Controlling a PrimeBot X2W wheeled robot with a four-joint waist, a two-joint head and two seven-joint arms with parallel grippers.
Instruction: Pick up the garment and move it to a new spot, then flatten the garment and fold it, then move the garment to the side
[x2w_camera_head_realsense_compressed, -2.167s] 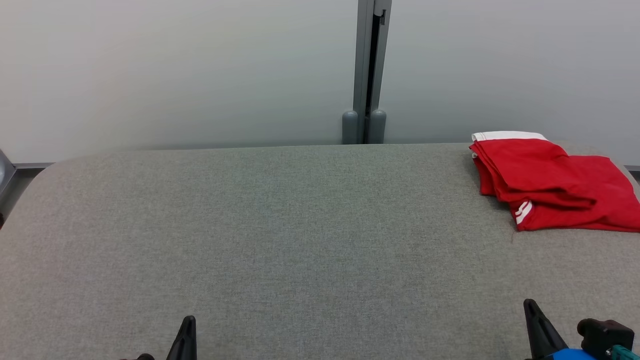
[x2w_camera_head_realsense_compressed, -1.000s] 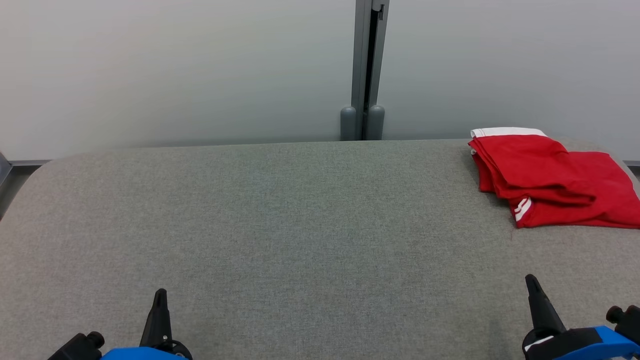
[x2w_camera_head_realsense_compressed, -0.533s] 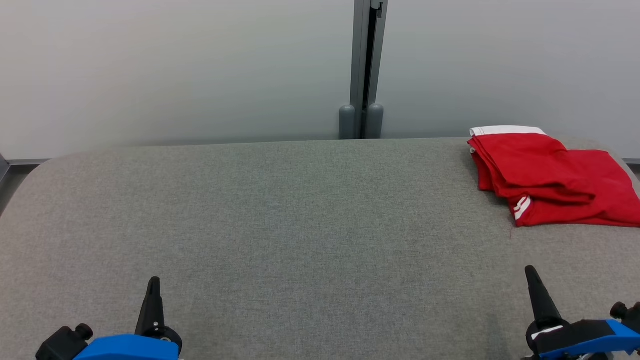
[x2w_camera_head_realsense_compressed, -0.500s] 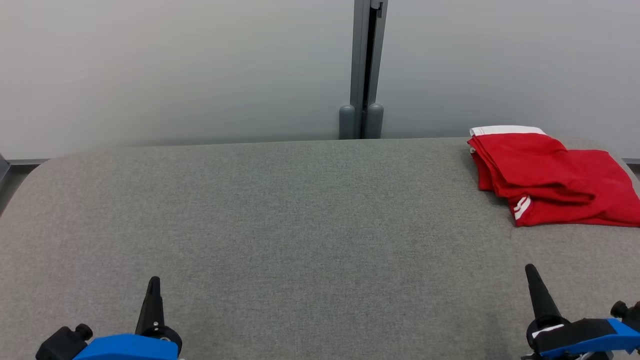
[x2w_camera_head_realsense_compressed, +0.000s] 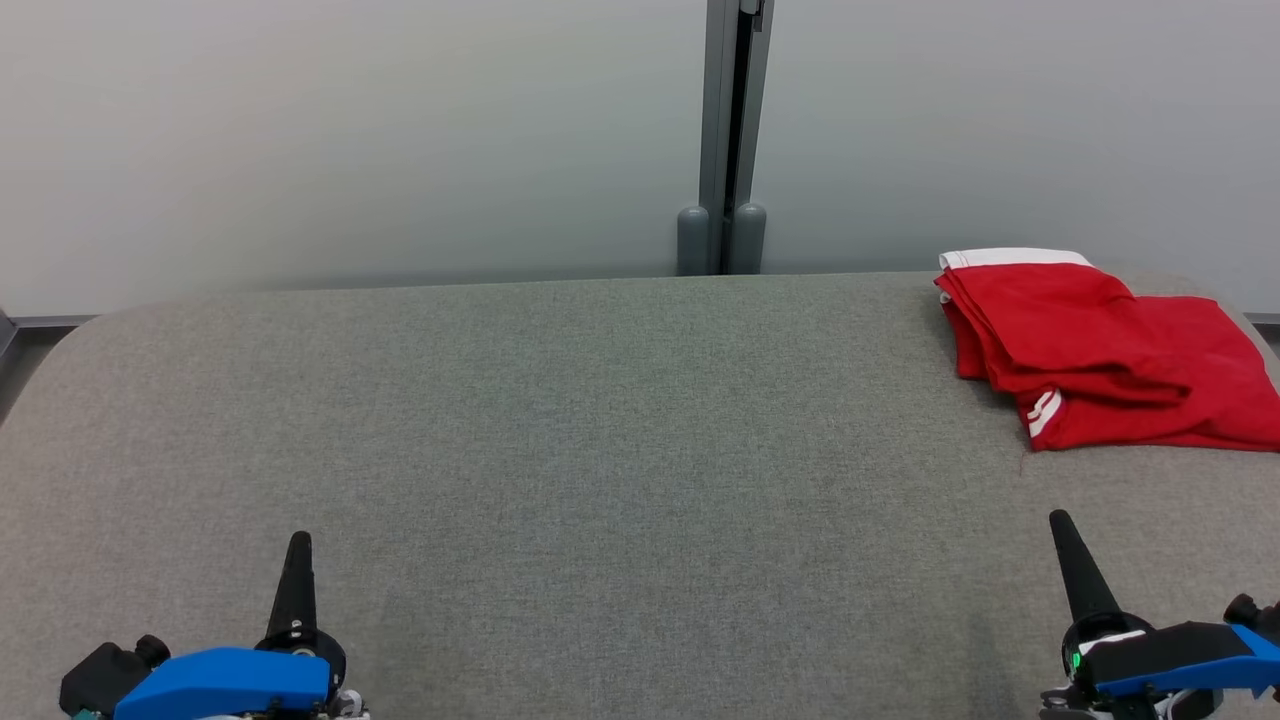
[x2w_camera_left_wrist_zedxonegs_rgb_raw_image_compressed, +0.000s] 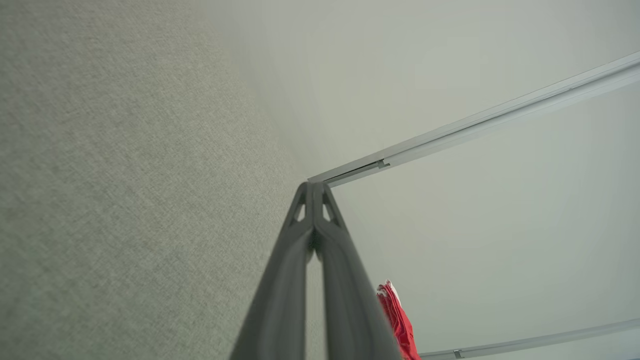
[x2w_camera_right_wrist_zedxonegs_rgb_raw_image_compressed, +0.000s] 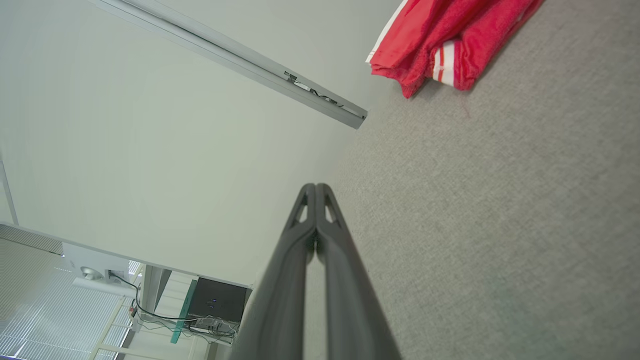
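Two pairs of jaws, left jaws and right jaws, are pressed together and empty at the near edge of a grey surface (x2w_camera_head_realsense_compressed: 600, 450), likely parked because the work looks done. The folded red garment (x2w_camera_head_realsense_compressed: 1100, 360) lies at the far right corner, ahead of the right jaws, well apart from the left jaws.

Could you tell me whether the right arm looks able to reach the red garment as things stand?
Probably yes: only bare grey surface lies between the right pincer and the garment. The pincer is shut, so it would have to open first.
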